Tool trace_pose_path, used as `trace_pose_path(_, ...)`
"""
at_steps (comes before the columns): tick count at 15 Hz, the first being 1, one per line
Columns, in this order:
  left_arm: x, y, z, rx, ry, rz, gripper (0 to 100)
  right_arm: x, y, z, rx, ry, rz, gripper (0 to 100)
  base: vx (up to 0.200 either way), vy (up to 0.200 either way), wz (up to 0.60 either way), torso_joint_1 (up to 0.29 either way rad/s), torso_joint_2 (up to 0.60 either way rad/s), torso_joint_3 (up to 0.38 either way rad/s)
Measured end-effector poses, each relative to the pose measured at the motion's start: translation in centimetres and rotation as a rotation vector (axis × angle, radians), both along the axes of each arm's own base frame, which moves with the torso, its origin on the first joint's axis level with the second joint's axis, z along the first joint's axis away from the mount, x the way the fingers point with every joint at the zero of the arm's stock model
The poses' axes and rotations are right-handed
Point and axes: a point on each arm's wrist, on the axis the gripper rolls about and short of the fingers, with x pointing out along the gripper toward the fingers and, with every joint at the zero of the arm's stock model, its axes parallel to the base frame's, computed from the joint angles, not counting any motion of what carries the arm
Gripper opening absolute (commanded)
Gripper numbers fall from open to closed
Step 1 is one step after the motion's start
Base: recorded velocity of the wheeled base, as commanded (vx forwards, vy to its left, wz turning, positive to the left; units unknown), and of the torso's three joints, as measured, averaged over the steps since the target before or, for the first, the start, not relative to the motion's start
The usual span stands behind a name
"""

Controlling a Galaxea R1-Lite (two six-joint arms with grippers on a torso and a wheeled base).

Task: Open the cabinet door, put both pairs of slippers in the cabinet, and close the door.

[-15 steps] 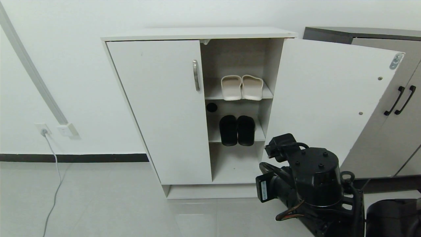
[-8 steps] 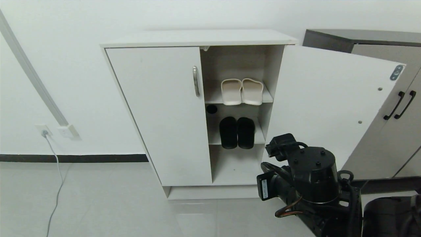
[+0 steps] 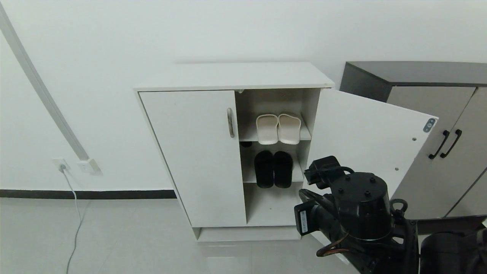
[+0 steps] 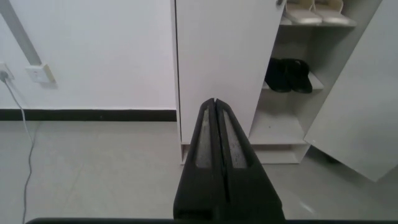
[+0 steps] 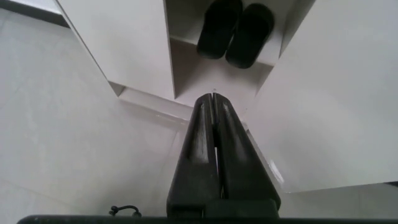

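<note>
Standing open, the white cabinet door point(image 3: 365, 137) is judged the last step; cream slippers point(image 3: 278, 129) and black slippers point(image 3: 273, 169) are shelved, so left gripper point(image 4: 214, 107) and right gripper point(image 5: 214, 101) are clenched empty.

We see a cabinet point(image 3: 232, 76) of smooth, matt white laminate board, its closed door point(image 3: 194, 152) carrying a brushed metal handle point(image 3: 230, 122), its open door point(image 3: 361, 140) studded with small metal fittings point(image 3: 429, 125). The cream slippers point(image 3: 277, 129) look like moulded foam plastic with a dull sheen; the black slippers point(image 3: 273, 168) are matt. The floor point(image 3: 114, 236) is glossy pale tile. A grey cabinet point(image 3: 430, 114) shows matt panels and black handles point(image 3: 437, 145). The left gripper point(image 4: 215, 102) and right gripper point(image 5: 214, 94) are matt black plastic.
</note>
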Motion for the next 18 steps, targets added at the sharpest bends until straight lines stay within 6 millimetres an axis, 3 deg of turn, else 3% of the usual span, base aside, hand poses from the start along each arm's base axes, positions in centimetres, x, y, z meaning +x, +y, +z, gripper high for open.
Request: trace_pose_path(18,0.00,0.00,0.00,0.000,0.000,0.000,0,0.00,-0.02,-0.03,0.001,0.001,-0.001,0,0.000,0.000,0.00,0.207,-0.52,-0.319)
